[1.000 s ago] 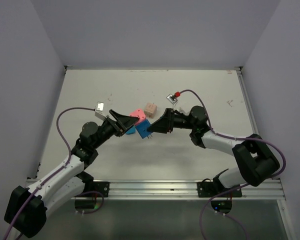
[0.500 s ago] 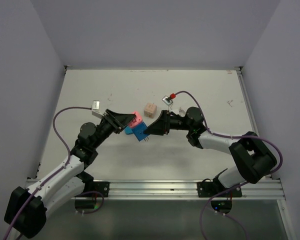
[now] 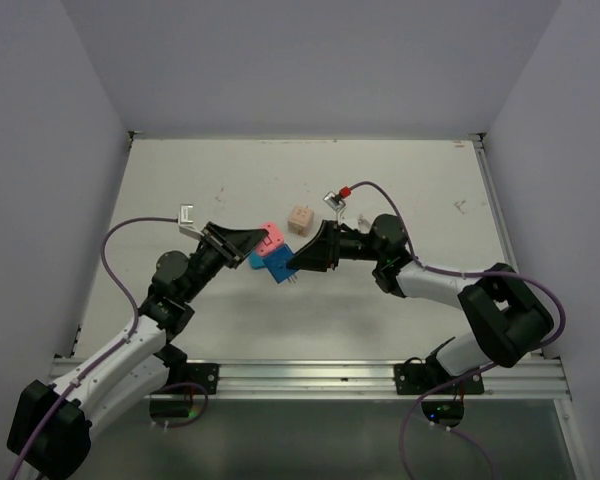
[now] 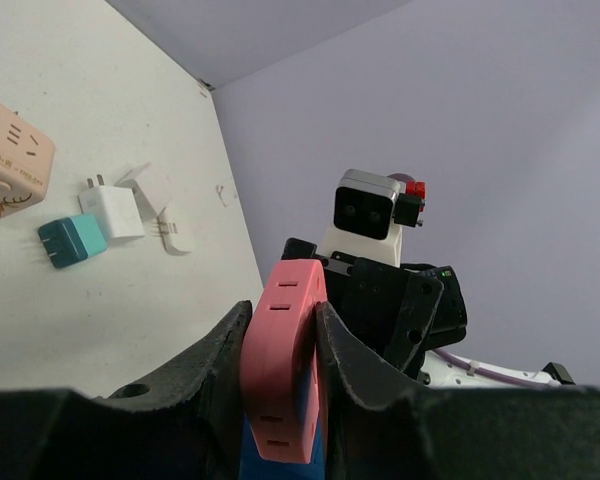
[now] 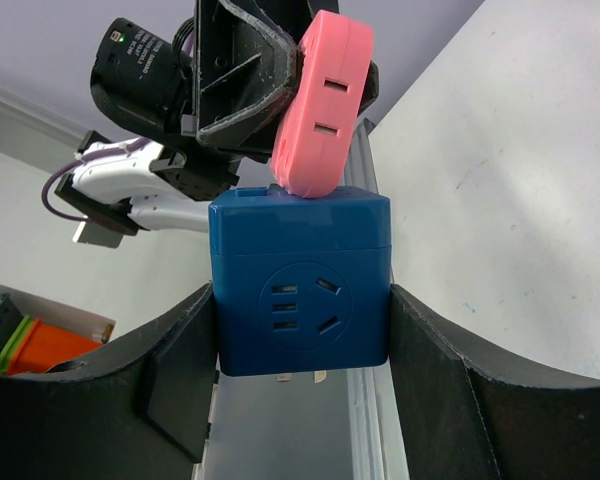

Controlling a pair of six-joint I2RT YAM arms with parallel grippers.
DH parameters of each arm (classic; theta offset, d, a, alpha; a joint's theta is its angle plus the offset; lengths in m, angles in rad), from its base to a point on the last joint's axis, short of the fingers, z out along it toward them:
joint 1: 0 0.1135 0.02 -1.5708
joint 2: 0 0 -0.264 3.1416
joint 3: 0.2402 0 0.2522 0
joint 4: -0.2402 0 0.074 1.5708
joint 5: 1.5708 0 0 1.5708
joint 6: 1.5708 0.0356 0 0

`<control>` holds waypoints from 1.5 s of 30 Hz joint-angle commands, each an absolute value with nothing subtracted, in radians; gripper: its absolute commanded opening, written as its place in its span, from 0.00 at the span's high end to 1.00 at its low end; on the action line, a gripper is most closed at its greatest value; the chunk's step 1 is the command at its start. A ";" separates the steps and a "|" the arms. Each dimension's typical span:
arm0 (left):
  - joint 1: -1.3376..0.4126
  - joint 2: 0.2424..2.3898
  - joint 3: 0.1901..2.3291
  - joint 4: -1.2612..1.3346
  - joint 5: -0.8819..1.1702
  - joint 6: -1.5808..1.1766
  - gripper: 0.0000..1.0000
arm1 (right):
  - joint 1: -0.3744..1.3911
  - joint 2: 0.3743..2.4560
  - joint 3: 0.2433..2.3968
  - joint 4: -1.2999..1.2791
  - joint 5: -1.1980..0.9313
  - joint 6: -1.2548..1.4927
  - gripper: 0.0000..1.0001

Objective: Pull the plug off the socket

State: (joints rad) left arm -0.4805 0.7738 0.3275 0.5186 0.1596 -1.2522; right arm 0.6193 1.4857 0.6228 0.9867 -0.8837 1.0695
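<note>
Pink plug [image 4: 285, 380] clamped in left gripper [image 3: 248, 245], blue socket cube [image 5: 300, 295] clamped in right gripper [image 3: 302, 258]; not yet separated, pull remains.

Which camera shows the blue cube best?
The right wrist view: the blue cube fills the middle, its face holes clear, between the right fingers. The top view shows it small; the left wrist view shows only a blue sliver under the pink plug.
</note>
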 commanded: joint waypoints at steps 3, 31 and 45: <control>-0.485 0.773 0.311 0.676 0.147 -1.184 0.91 | 0.620 1.488 0.635 0.939 -0.894 1.005 1.00; -0.425 0.870 0.259 1.011 0.095 -1.232 1.00 | 0.620 1.468 0.466 0.900 -0.930 0.913 1.00; -0.384 0.949 0.318 1.071 -0.028 -1.246 1.00 | 0.620 1.483 0.342 1.075 -0.888 0.968 1.00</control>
